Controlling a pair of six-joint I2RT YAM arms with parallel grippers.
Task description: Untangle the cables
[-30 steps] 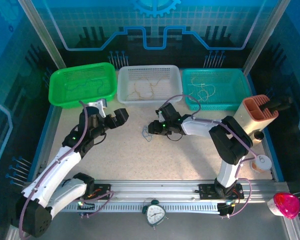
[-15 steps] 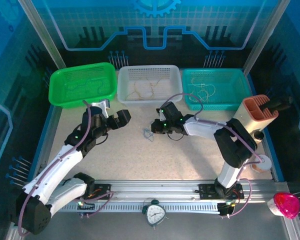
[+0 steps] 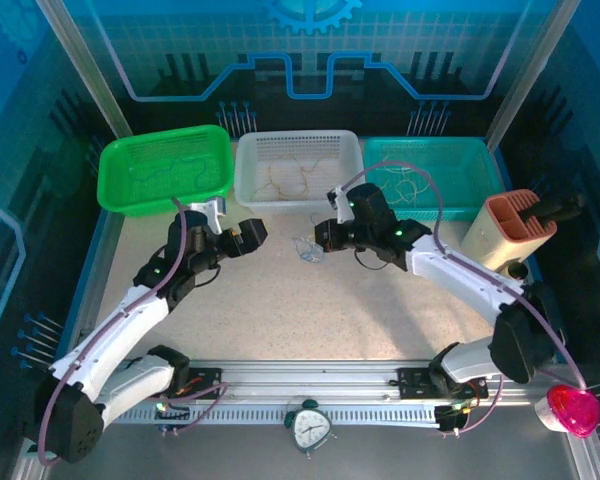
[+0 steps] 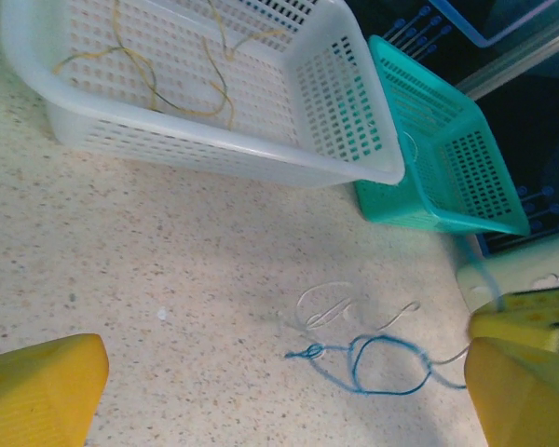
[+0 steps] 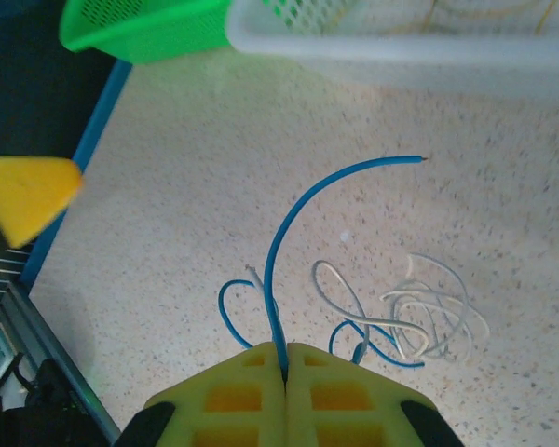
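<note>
Right wrist, right claw (image 5: 286, 354) pinching blue cable (image 5: 269, 265)

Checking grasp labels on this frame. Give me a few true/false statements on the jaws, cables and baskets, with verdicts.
1. The right gripper has its jaws shut on a blue cable. True.
2. The left gripper has its jaws clamped on a whitish cable. False: its jaws stand wide open and hold nothing.
3. The white basket has yellow-tan cords lying in it. True.
4. The held blue cable sits inside the teal basket. False: it is over the table, in front of the white basket.
</note>
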